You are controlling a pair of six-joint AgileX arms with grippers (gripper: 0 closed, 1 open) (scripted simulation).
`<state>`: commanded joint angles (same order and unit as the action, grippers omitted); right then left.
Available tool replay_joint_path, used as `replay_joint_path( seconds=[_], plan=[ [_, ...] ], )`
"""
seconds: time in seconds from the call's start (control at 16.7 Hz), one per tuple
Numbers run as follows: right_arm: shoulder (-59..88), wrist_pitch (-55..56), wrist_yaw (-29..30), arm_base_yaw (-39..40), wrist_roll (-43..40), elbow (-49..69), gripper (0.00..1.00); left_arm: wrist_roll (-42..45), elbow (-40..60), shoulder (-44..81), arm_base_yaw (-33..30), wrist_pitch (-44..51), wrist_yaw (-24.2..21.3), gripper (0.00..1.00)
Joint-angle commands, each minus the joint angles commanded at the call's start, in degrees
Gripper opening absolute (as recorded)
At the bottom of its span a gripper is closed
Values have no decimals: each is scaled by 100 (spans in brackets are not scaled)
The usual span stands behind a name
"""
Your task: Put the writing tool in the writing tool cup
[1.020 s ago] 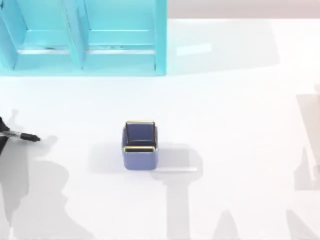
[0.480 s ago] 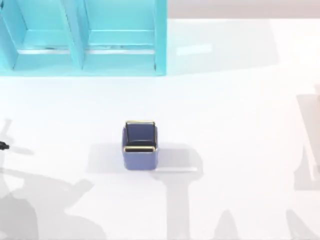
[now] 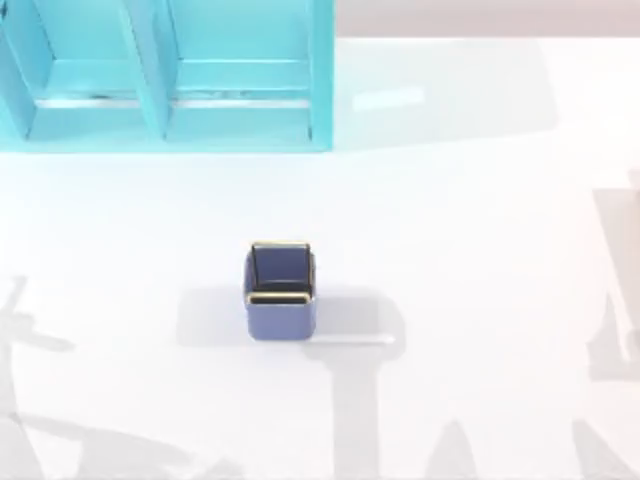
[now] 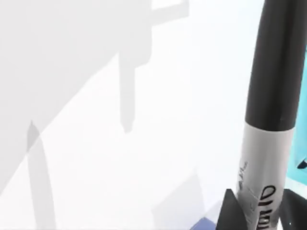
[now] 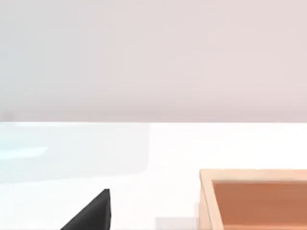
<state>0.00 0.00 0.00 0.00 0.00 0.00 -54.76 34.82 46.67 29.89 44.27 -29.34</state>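
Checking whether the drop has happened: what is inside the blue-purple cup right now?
From above, the blue-purple cup shows only a dark interior with no pen sticking out. The marker pen sits in the left pincer; the cup's floor is shadowed.

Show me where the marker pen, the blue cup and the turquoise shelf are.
marker pen [image 4: 268,158]: left wrist view, pale barrel.
blue cup [image 3: 282,318]: top view, front wall.
turquoise shelf [image 3: 321,70]: top view, right side wall.
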Motion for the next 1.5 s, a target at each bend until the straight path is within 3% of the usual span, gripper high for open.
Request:
replay_joint_path(
  seconds=[0.36,0.54,0.66,0.9,1.32,1.5],
  plan=[
    [0,0,0,0,0,0,100,51,3,57,-50,-31,63,0],
    [0,0,0,0,0,0,100,377,51,473,-439,-397,587,0],
    [0,0,0,0,0,0,100,745,155,918,-948,-876,1238,0],
    [0,0,0,0,0,0,100,1638,579,1959,-2409,-2293,3267,0],
    [0,0,0,0,0,0,100,3114,1679,3789,-5771,-5500,8269,0],
    [0,0,0,0,0,0,100,3621,2052,4579,-7211,-6733,10101,0]
  ],
)
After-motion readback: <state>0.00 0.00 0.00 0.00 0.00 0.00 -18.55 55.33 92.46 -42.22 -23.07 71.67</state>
